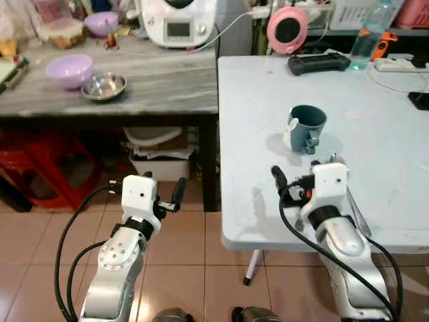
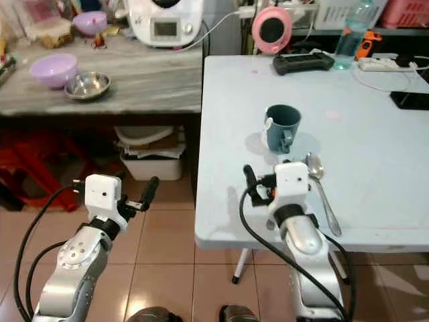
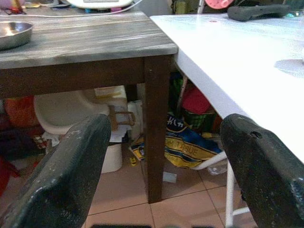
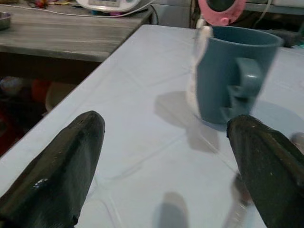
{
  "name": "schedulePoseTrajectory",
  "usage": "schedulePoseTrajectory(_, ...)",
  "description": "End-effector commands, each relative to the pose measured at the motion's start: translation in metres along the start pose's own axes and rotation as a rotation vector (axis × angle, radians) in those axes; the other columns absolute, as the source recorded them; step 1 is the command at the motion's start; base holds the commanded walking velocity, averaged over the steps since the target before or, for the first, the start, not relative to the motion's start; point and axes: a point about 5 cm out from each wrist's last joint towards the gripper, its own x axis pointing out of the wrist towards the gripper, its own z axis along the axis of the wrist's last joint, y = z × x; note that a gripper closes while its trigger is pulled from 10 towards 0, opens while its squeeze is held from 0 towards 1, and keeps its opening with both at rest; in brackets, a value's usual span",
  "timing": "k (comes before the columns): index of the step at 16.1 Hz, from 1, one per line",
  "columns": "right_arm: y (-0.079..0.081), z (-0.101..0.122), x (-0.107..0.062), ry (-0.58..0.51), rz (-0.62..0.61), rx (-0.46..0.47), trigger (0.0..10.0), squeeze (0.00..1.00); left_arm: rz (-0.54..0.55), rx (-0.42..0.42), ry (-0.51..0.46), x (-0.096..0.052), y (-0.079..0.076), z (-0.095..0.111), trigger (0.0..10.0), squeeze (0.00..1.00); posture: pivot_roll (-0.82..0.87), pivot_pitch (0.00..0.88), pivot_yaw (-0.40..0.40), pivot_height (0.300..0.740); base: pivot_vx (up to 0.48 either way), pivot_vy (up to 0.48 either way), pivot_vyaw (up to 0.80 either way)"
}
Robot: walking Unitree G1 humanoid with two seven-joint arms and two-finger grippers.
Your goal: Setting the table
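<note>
A tiled floor runs under two tables: a pale blue table on the right, butted against a grey wood-grain table on the left (crowded with a lilac bowl, a steel dish and a white appliance). A blue mug stands upright mid-table, a spoon lying near it. The right gripper hovers over the near edge, fingers spread wide, holding nothing. The left gripper hangs above the floor, equally open and empty.

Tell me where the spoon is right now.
The spoon lies on the light blue table, near its front edge, just right of the open right gripper and in front of the teal mug.
</note>
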Motion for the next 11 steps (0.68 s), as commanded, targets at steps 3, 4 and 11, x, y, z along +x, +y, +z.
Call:
schedulePoseTrajectory(3,-0.014,-0.022,0.004,0.145,-0.074,0.026,10.0,0.00,0.011,0.006,0.002,-0.003,0.002,0.002,10.0,0.00,0.00,0.065,0.042,0.740,0.000,0.000,0.00)
schedulePoseTrajectory(4,-0.016,-0.025,0.002,0.157,-0.093,0.026,10.0,0.00,0.012,0.005,0.002,-0.004,0.003,0.002,10.0,0.00,0.00,0.067,0.043,0.740,0.000,0.000,0.00)
schedulePoseTrajectory(11,-0.020,-0.018,-0.008,0.097,-0.158,0.076,10.0,0.00,0.004,-0.003,0.003,-0.005,0.002,0.003,10.0,0.00,-0.01,0.076,0.043,0.740,0.000,0.000,-0.41)
